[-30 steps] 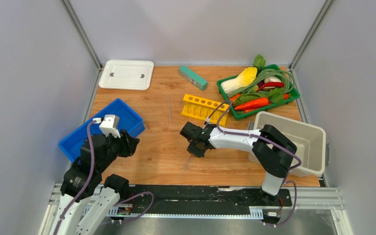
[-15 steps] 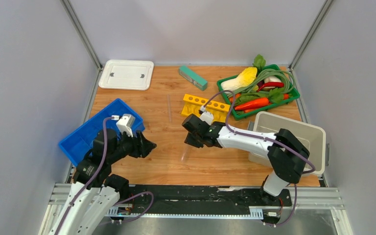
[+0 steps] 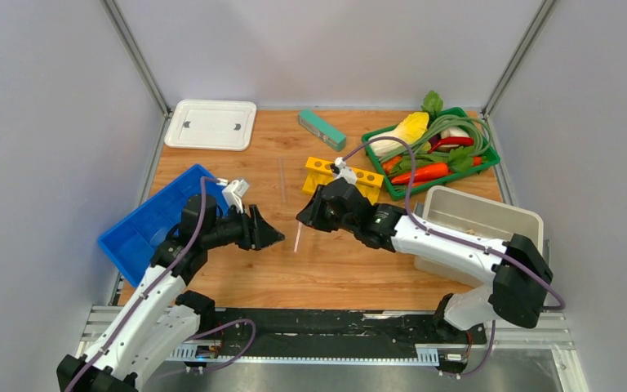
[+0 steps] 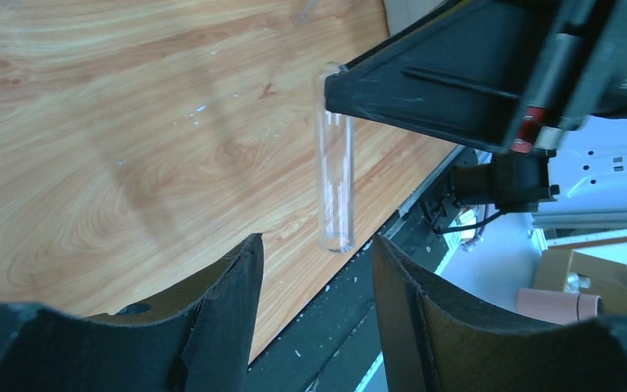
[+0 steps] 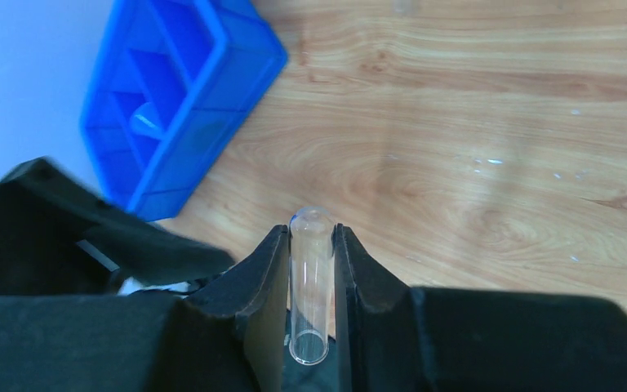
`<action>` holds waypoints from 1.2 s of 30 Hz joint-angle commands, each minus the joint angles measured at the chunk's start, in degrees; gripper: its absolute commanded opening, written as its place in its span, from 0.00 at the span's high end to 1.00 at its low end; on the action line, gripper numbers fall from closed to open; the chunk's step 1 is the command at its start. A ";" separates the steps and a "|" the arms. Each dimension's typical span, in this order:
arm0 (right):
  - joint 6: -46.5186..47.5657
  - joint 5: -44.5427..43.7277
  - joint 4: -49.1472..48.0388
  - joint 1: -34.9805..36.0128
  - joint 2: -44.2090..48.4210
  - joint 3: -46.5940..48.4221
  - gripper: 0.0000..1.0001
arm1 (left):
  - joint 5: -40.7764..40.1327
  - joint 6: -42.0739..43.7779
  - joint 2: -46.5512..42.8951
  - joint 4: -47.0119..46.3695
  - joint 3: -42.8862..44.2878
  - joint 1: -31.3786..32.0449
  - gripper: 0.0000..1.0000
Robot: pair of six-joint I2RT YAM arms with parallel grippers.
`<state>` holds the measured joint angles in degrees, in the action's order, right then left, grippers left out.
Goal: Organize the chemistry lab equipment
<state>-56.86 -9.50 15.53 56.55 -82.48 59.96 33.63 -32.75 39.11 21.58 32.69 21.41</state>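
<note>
My right gripper (image 3: 304,220) is shut on a clear glass tube (image 3: 297,238) and holds it above the middle of the wooden table. In the right wrist view the tube (image 5: 310,286) stands clamped between both fingers, rounded end outward. My left gripper (image 3: 271,238) points at it from the left, open and empty, a short gap away. In the left wrist view the tube (image 4: 335,188) hangs just beyond my open left gripper (image 4: 317,245). A second thin glass tube (image 3: 282,181) lies on the table. The yellow holed rack (image 3: 320,168) stands behind the right wrist, partly hidden.
A blue compartment tray (image 3: 151,216) sits at the left, with a clear item (image 5: 143,122) in one compartment. A white lid (image 3: 211,124) and teal block (image 3: 322,130) lie at the back. The green vegetable basket (image 3: 484,159) and grey bin (image 3: 531,237) are at the right.
The left arm swung right from the blue tray toward the table's middle and its jaws widened. The right gripper lifted the tube and shifted left and back toward it.
</note>
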 commanded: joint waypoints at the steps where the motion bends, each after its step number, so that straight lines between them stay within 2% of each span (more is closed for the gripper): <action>1: 1.75 3.25 -8.05 0.04 4.95 -0.72 0.85 | 5.04 -2.31 1.75 -7.95 0.45 0.39 0.40; 6: 0.44 5.27 -10.60 0.05 6.45 -1.08 0.84 | 8.47 -8.02 3.07 -18.40 -1.57 0.65 0.40; 13: -0.27 5.63 -12.10 0.66 7.77 -1.34 0.84 | 9.61 -10.31 5.62 -22.97 -2.19 1.79 0.40; 17: -1.32 6.33 -14.29 0.66 8.12 -2.31 0.83 | 9.44 -10.49 7.38 -23.25 -2.36 2.41 0.44; 21: -1.32 7.30 -14.21 0.57 8.56 -2.66 0.83 | 9.35 -10.32 7.82 -23.61 -2.63 2.67 0.58; 23: -0.62 7.91 -13.51 0.49 9.00 -2.75 0.81 | 8.74 -9.09 7.30 -22.91 -2.45 2.67 0.70; 26: 1.13 12.29 -11.41 -0.74 9.61 -1.61 0.71 | 6.46 -4.62 6.33 -16.59 -0.61 2.67 0.75; 30: 3.77 18.35 -5.97 -3.46 9.79 1.20 0.52 | 5.75 2.50 5.01 -9.73 2.81 2.85 0.78; 32: 4.65 22.48 -4.64 -5.04 9.18 2.69 0.47 | 4.96 5.93 4.31 -6.31 4.57 3.20 0.78; 36: 7.28 29.43 -3.49 -6.89 7.07 5.77 0.45 | 4.87 10.25 3.17 -2.87 6.16 3.81 0.78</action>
<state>-53.80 10.76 10.83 51.13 -74.89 60.60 39.05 -30.13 44.05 14.24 35.40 24.58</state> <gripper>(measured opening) 0.542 0.321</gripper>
